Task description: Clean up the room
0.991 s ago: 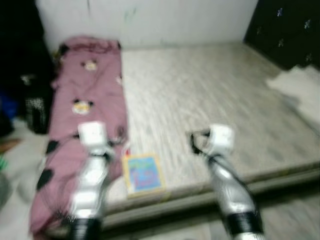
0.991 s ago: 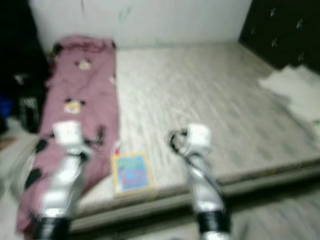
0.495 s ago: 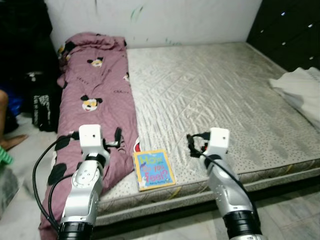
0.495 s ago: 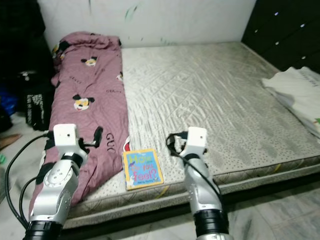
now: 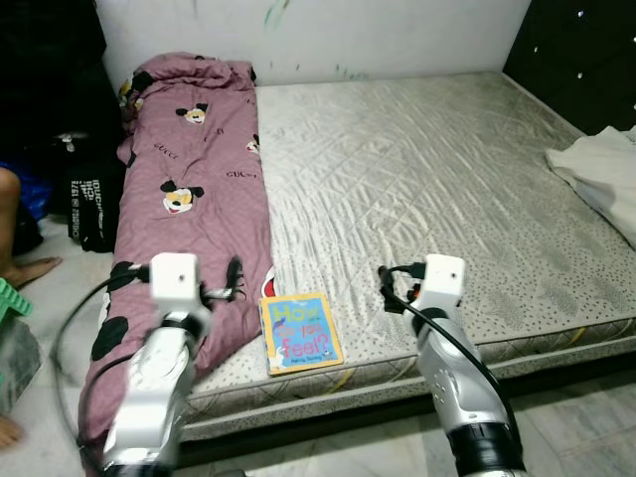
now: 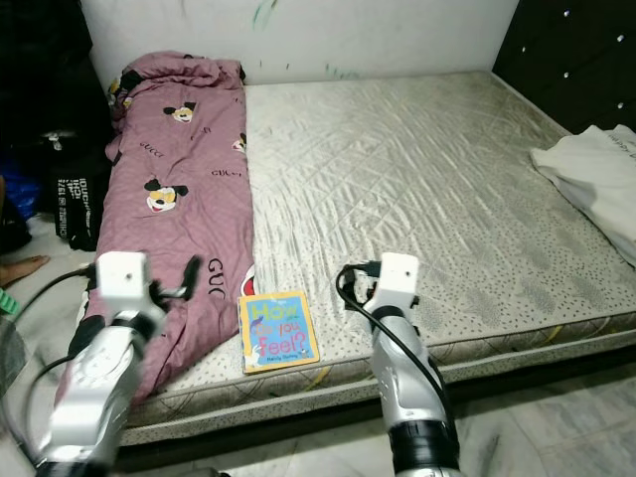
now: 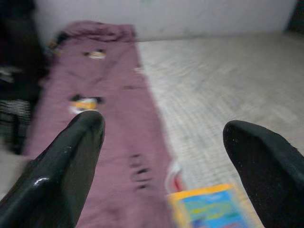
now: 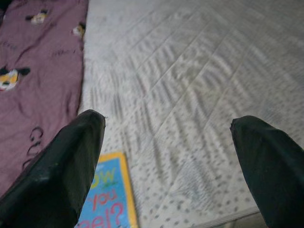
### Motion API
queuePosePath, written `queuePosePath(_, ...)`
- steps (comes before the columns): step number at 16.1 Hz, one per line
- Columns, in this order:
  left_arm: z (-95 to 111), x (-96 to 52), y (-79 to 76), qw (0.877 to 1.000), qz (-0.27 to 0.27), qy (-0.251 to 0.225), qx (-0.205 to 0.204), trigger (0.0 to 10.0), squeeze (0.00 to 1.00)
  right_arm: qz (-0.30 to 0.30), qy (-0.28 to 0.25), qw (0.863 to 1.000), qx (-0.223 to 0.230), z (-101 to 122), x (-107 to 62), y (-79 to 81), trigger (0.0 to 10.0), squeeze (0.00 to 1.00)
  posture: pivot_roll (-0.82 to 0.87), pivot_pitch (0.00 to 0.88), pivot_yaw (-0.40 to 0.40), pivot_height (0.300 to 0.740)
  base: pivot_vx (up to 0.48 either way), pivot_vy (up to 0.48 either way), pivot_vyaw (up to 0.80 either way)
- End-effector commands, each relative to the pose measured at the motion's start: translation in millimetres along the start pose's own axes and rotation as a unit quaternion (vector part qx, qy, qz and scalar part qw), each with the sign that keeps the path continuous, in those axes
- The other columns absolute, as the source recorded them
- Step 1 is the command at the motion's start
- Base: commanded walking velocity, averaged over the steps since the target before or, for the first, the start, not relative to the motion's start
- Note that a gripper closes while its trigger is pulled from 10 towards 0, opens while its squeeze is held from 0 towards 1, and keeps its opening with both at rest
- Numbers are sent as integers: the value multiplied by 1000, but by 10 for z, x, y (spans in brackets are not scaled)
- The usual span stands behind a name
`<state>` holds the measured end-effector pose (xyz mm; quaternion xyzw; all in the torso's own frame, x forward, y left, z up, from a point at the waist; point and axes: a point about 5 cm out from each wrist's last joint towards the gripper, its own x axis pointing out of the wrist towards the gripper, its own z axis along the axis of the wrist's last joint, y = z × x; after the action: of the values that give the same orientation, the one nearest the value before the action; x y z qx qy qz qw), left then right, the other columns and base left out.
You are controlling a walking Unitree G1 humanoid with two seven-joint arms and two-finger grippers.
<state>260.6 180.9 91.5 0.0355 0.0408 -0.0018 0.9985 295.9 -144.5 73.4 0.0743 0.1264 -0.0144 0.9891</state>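
A blue and yellow children's book point(image 5: 301, 333) lies flat on the bare grey mattress point(image 5: 427, 169), close to its front edge. A pink cartoon-mouse blanket point(image 5: 189, 189) stretches along the mattress's left side. A crumpled white cloth point(image 5: 596, 169) lies at the right edge. My left gripper point(image 7: 164, 156) hovers over the blanket's near end, left of the book, open and empty. My right gripper point(image 8: 173, 161) hangs above the mattress just right of the book point(image 8: 107, 192), also open and empty.
A black bag point(image 5: 89, 194) stands on the floor left of the bed. A person's foot point(image 5: 30, 270) and a green object point(image 5: 10, 298) are beside it. A dark padded headboard point(image 5: 581, 55) rises at the right. Tiled floor point(image 5: 586, 422) runs before the bed.
The blurred picture has sharpened and the camera has shifted, with the bed now a little higher in view. My left arm is blurred and has swung slightly left. The book stays put.
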Motion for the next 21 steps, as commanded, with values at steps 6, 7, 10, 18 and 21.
queuePosePath(6,-14,-197,89,999,18,9,34,10000,0,6,-52,998,-35,232,-161,-86,10000,0,25,34,4,740,0,0,0)
queuePosePath(7,-13,-212,71,999,16,10,27,10000,0,4,-49,998,-38,215,-172,-86,10000,0,31,41,0,740,0,0,0)
queuePosePath(10,-17,-219,3,1000,7,14,5,10000,0,9,-14,999,-46,-5,-226,-30,10000,0,16,58,-9,740,0,0,0)
queuePosePath(18,29,-129,-53,1000,6,11,-18,10000,0,8,-8,999,-40,33,-185,-47,10000,0,19,77,-24,740,0,0,-200)
queuePosePath(21,46,-115,-13,999,20,12,-30,10000,0,11,-7,999,-40,54,-169,-26,10000,0,19,97,-24,740,0,0,0)
